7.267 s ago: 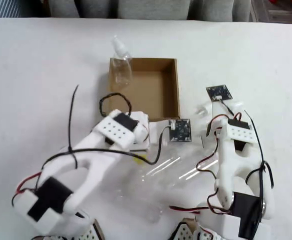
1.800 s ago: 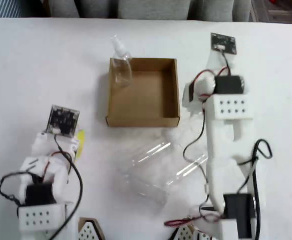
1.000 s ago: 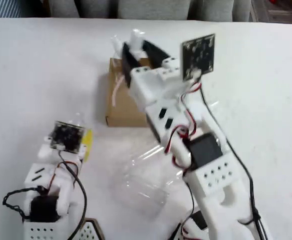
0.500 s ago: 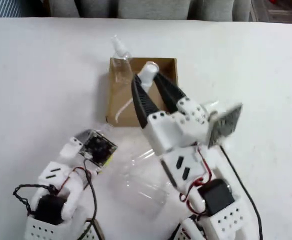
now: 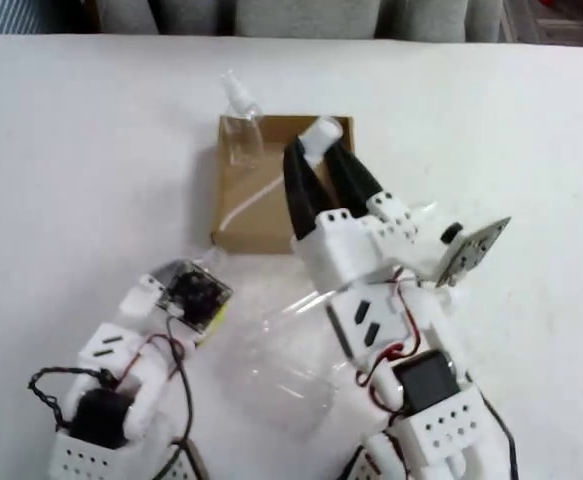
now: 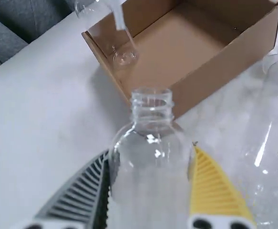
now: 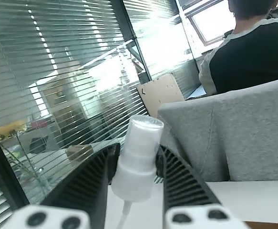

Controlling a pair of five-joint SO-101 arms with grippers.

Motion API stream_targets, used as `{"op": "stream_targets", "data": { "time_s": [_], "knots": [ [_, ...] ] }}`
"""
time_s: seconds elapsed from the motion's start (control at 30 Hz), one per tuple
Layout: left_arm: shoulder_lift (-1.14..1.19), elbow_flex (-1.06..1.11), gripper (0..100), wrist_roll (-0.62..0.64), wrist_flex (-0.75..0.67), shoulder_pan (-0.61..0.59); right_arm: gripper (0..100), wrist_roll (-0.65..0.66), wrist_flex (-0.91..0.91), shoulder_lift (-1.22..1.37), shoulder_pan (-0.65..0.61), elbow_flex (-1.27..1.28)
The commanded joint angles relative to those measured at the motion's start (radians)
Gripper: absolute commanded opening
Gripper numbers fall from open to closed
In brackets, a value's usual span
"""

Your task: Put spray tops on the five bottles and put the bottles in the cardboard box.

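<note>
Capped bottle leaning at cardboard box far-left corner. Right gripper hanging over box, pinching spray top. Left gripper near-left of box, gripping open bottle. Loose bottles lying on desk before box.

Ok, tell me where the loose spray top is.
In the high view the spray top is pinched in the right gripper, held over the cardboard box's far edge.

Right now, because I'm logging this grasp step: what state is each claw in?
Left claw: closed on the clear plastic open-necked bottle.
Right claw: closed on the white plastic spray top.
</note>
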Motion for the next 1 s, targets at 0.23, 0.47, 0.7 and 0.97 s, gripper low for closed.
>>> {"op": "stream_targets", "data": {
  "time_s": [0.23, 0.47, 0.7, 0.97],
  "knots": [
    [-0.013, -0.006, 4, 0.137, -0.066, -0.03, 1.6, -0.04, -0.018, 0.008, 0.008, 0.009],
    [-0.013, -0.006, 4, 0.137, -0.066, -0.027, 1.6, -0.083, -0.018, 0.01, 0.01, 0.015],
    [-0.013, -0.008, 4, 0.137, -0.068, -0.027, 1.6, -0.086, -0.033, 0.071, 0.008, 0.023],
    [-0.013, -0.008, 4, 0.133, -0.068, -0.033, 1.6, -0.089, -0.093, 0.18, 0.007, 0.023]
  ]
}}
